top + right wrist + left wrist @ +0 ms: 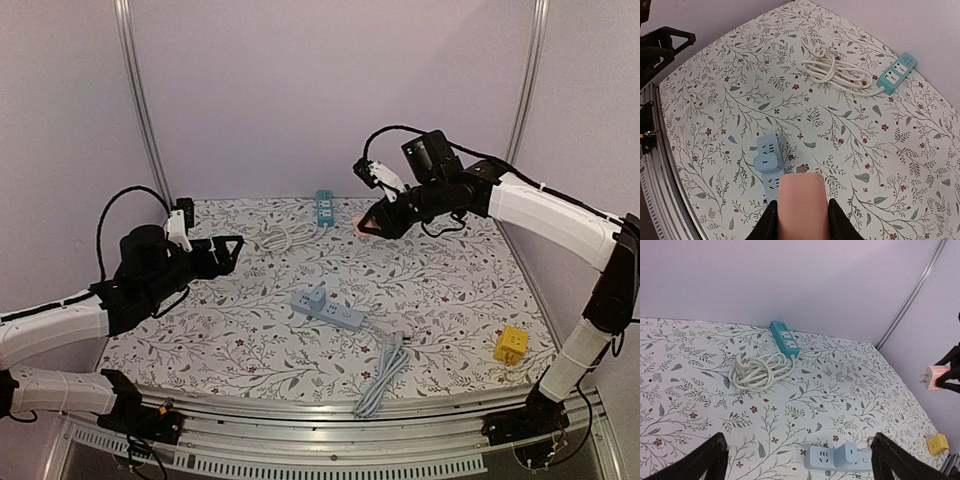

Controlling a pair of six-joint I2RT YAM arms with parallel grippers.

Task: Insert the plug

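Note:
My right gripper [373,222] is shut on a pink plug [365,223] and holds it high above the back of the table. In the right wrist view the plug [802,202] fills the gap between the black fingers [767,225], with a metal prong showing at its tip. Below it a grey-blue power strip [769,167] lies on the floral cloth, a pale blue adapter [765,162] plugged into it. The strip [330,312] sits mid-table. My left gripper [232,250] hovers open and empty at the left, its fingers [707,462] wide apart and the strip [837,458] low between them.
A teal power strip [324,208] and its coiled white cord [287,238] lie at the back. A yellow adapter [511,345] sits near the front right. The grey strip's cord [385,372] trails over the front edge onto the metal rail [330,425].

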